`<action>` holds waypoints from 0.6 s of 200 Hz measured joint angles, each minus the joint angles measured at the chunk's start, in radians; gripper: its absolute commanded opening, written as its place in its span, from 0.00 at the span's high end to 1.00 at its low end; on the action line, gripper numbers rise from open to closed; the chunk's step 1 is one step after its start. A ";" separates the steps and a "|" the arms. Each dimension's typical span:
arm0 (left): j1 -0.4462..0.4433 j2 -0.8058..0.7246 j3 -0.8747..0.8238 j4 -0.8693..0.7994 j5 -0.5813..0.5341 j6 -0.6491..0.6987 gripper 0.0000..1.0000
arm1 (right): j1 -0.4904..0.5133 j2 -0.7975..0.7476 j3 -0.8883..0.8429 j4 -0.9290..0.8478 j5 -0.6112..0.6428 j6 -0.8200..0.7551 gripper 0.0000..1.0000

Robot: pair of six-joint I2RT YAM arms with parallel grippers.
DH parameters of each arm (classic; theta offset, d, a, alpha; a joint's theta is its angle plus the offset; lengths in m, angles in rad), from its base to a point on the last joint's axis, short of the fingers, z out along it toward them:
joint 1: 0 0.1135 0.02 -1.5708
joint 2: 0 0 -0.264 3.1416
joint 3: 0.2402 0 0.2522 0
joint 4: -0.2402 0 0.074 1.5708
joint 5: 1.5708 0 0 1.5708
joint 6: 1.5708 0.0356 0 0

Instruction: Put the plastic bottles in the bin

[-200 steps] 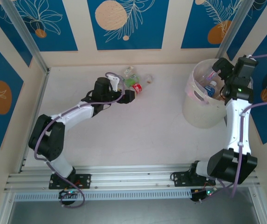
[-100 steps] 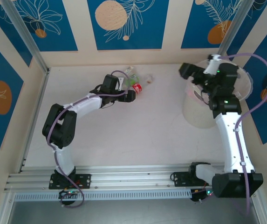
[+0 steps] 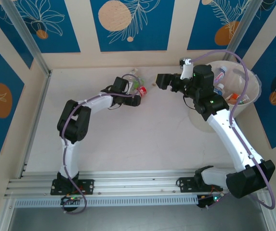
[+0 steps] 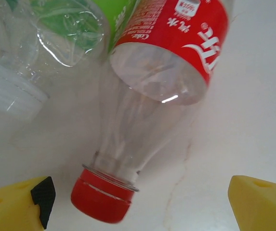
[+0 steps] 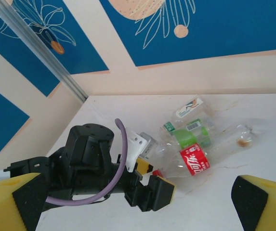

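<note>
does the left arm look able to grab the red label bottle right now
Probably yes: the left tool is open and the red-label bottle lies with its cap between the fingers. The green-label bottle close beside it may get nudged.

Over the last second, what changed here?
The right arm swung left off the bin, its open right fingers now facing the loose bottles. The left fingers crept forward around the cap of the red-labelled bottle, not gripping. Bottles and bin stayed put.

Left gripper (image 3: 134, 97) stretched way out front, jaws spread wide; right gripper (image 3: 163, 80) angled leftward, gaping too.
</note>
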 measured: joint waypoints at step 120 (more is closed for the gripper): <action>0.000 0.135 0.151 -0.098 -0.004 0.099 0.64 | 0.000 -0.050 -0.013 -0.021 0.082 -0.022 0.00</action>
